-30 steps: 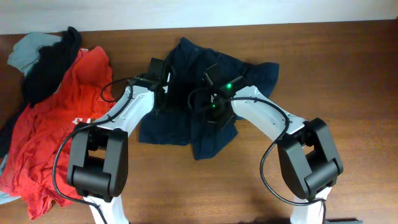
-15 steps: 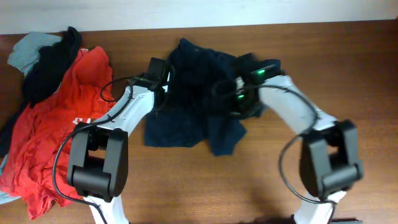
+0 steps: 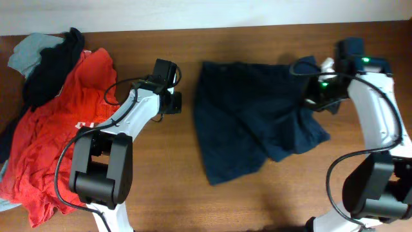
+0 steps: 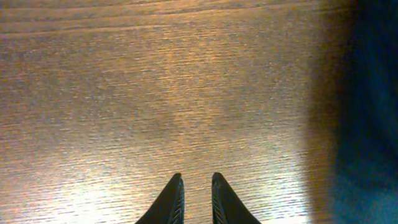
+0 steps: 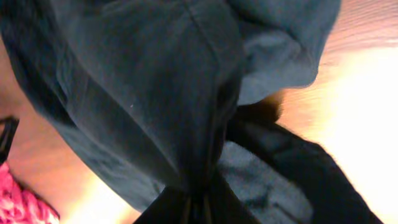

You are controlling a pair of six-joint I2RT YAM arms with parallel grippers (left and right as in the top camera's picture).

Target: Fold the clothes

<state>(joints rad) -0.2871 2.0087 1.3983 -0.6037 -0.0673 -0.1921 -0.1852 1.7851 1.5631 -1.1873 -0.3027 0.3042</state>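
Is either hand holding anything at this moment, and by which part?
The right hand pinches the navy garment by a fold at its right edge. The left hand holds nothing.

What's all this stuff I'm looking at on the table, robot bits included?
navy garment: one, dark blue, spread centre-right on the table.
red shirt: one, red, heaped at the left edge.
black garment: one, black, on the heap's far end.
pale garment: one, grey-blue, far left corner.
table: one, brown wood.
left tool: one, black, shut and empty over bare wood.
right tool: one, black, shut on the navy garment's right edge.
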